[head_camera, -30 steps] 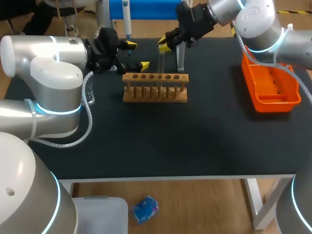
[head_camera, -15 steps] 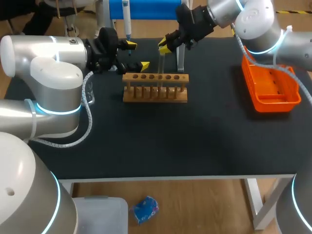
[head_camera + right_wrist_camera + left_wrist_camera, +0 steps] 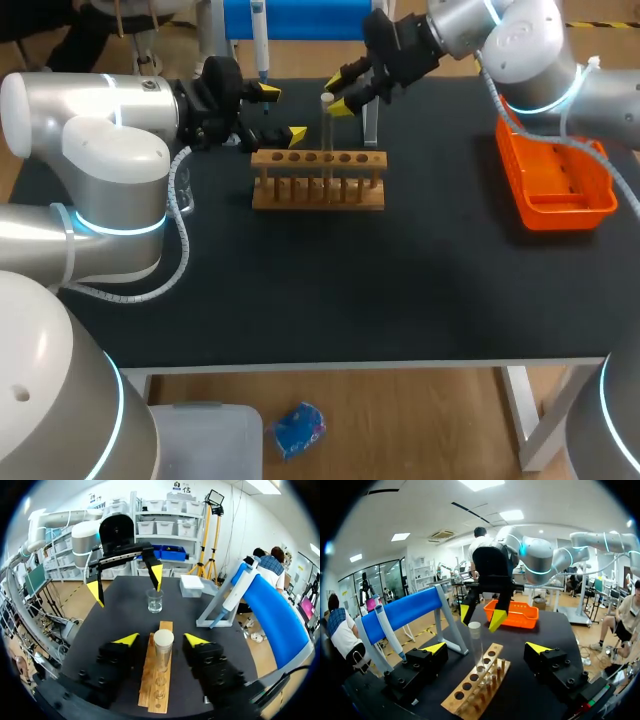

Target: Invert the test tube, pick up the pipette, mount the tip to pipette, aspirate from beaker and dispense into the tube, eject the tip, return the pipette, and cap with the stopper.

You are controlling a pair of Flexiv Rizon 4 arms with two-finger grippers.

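Note:
A clear test tube (image 3: 326,135) stands upright in the wooden rack (image 3: 318,180), mouth up. My right gripper (image 3: 338,97) is open around the tube's top, with gaps on both sides; the right wrist view shows the tube (image 3: 163,650) between the spread fingers of that gripper (image 3: 161,639). My left gripper (image 3: 283,113) stands wide open and empty at the rack's left end. In the left wrist view the rack (image 3: 475,685) lies ahead of the left gripper (image 3: 486,647). The pipette (image 3: 260,40) hangs on its blue stand behind the rack. A beaker (image 3: 154,600) stands beyond the rack, under the left gripper.
An orange tray (image 3: 555,185) sits at the table's right side. A white box (image 3: 192,586) stands near the beaker. A metal stand (image 3: 371,125) rises just behind the rack's right half.
My right gripper has opened and let go of the test tube, which now stands in the rack on its own. The left arm has not moved.

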